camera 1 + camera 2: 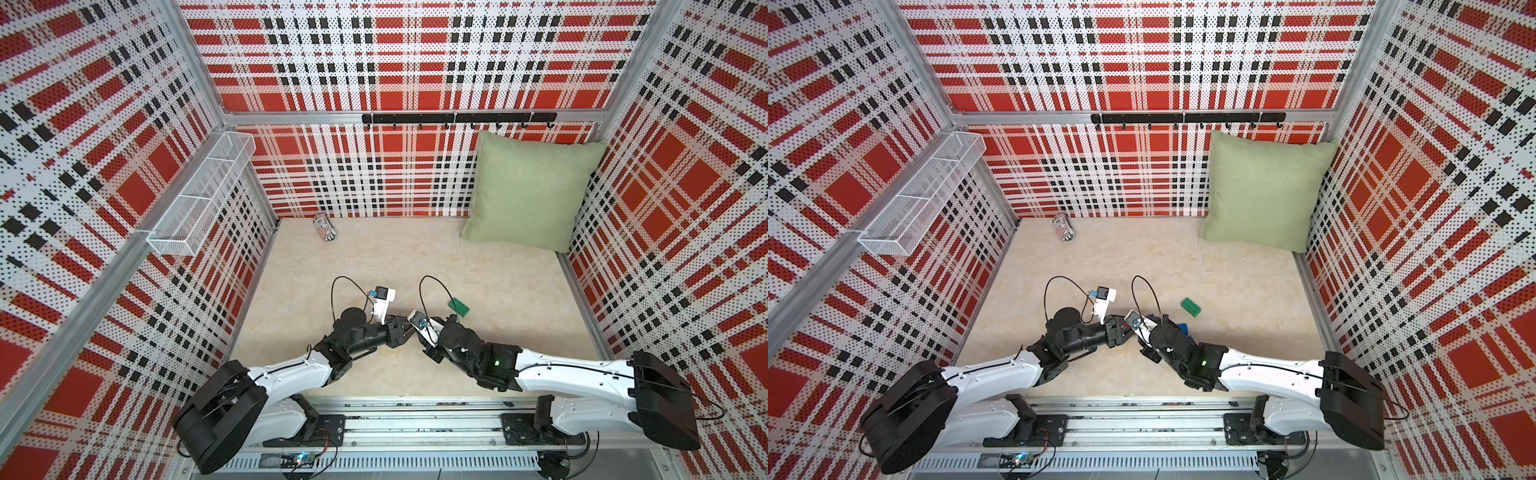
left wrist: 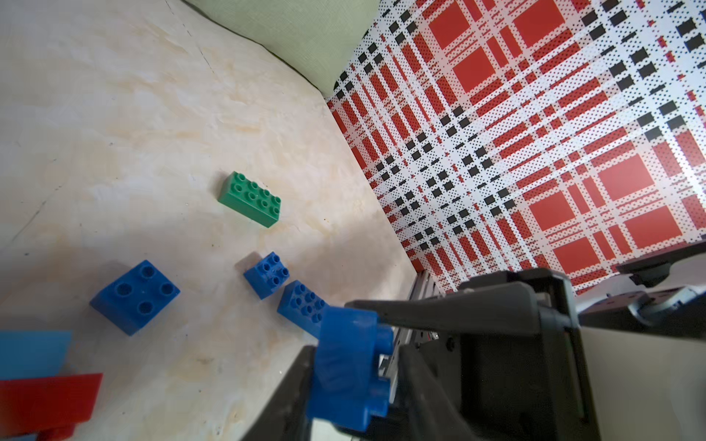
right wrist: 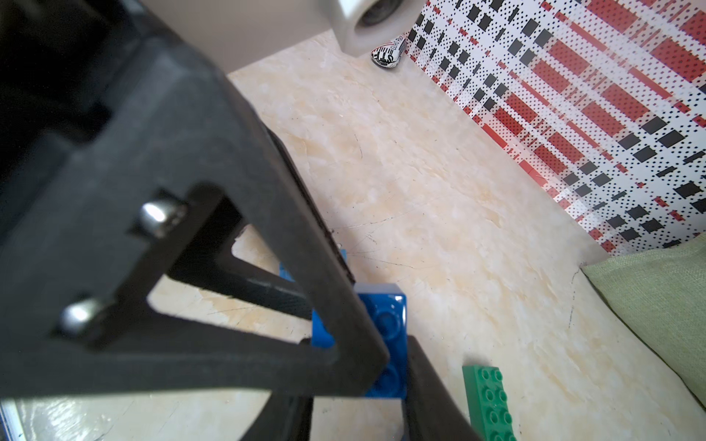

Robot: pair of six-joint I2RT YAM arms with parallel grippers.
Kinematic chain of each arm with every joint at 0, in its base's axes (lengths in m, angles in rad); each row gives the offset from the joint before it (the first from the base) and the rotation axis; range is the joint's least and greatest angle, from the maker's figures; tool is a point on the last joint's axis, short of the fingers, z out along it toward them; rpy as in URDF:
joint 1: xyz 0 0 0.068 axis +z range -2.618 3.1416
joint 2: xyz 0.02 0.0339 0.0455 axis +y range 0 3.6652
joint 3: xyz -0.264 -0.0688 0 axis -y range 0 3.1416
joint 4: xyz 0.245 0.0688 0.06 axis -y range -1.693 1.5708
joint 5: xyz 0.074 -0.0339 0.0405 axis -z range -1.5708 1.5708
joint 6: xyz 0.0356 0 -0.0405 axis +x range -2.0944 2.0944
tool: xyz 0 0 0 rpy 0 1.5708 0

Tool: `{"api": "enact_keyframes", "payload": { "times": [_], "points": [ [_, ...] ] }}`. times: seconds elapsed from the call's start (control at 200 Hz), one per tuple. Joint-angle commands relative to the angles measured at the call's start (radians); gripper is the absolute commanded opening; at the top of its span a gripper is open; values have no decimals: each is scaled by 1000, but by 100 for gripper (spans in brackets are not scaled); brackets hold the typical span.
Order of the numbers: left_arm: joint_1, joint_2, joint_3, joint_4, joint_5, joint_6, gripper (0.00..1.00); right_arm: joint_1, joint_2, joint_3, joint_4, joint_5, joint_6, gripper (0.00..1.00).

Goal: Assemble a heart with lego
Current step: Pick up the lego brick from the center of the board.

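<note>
Plaid walls [image 1: 415, 62], beige floor [image 1: 415, 257], green cushion [image 1: 528, 191]

A pale beige, marble-patterned tabletop [image 1: 374, 257] fills the lower middle of both top views. Near its far edge, left of centre, a striped can [image 1: 325, 227] lies on its side. A green pillow [image 1: 528, 195] stands in the far right corner. Right of centre a green brick [image 1: 459, 307] lies studs-up, and the left wrist view shows loose blue bricks [image 2: 135, 296] nearby.

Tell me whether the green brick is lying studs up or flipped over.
Studs up. The green brick lies flat on the table, two rows of studs showing on top in the left wrist view.
</note>
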Motion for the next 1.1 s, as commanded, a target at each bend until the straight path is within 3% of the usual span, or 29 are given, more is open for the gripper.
{"api": "enact_keyframes", "payload": {
  "times": [0.0,0.08,0.17,0.215,0.396,0.506,0.616,0.882,1.092],
  "points": [
    [-8,0,0,72,40,-1,27,7,-14,24,28,13,-8,34],
    [-4,2,-1,80,42,1,20,5,-16,24,26,7,-5,40],
    [2,-3,-4,97,41,0,17,4,-33,27,6,-1,21,60],
    [11,-8,-6,103,34,0,14,-7,-56,27,-15,-34,41,64],
    [59,-14,-28,202,45,2,10,-155,-165,44,-140,-450,208,74],
    [66,-15,-53,329,74,-23,10,-313,-207,4,-71,-786,332,73],
    [48,-37,-61,371,73,-6,9,-436,-206,-9,6,-989,451,69],
    [30,-65,-57,381,81,15,10,-507,-160,-35,206,-1239,603,57],
    [11,-65,-49,416,104,3,10,-507,-122,-36,300,-1281,677,51]
  ]
}}
